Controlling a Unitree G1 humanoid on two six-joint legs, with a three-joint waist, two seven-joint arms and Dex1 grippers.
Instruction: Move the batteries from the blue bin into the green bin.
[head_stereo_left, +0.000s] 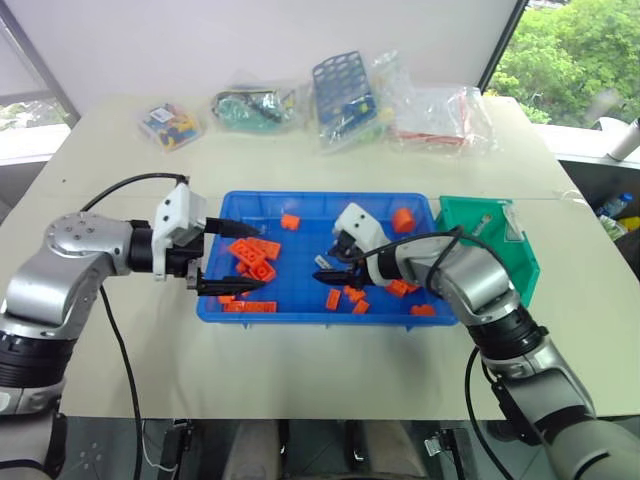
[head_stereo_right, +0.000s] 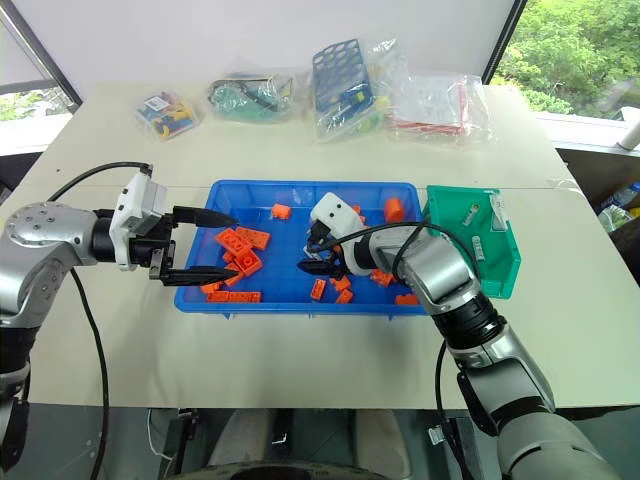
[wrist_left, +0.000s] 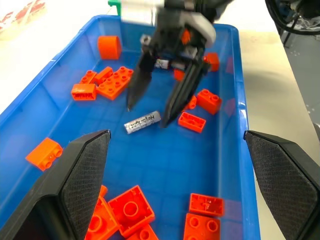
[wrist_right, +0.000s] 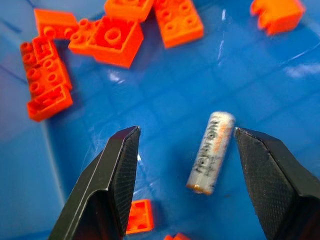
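Note:
The blue bin (head_stereo_left: 320, 198) sits mid-table with orange bricks (head_stereo_left: 256, 250) scattered in it. One silver-grey battery (wrist_right: 211, 151) lies flat on its floor near the middle (wrist_left: 142, 122). My right gripper (head_stereo_left: 322, 268) hangs open just over that battery, a finger on either side, without gripping it. The battery lies closer to one finger (wrist_right: 270, 170) than to the other. My left gripper (head_stereo_left: 260, 258) is open over the bin's left part, pointing toward the right gripper, with nothing between its fingers. The green bin (head_stereo_right: 505, 262) stands against the blue bin's right end, with small batteries (head_stereo_right: 480, 247) inside.
Clear bags of parts (head_stereo_left: 170, 125) and a blue perforated rack (head_stereo_left: 343, 85) line the table's far edge. More orange bricks (head_stereo_left: 352, 298) lie close beside the right gripper. Bare tabletop (head_stereo_left: 320, 370) runs along the front of the bins.

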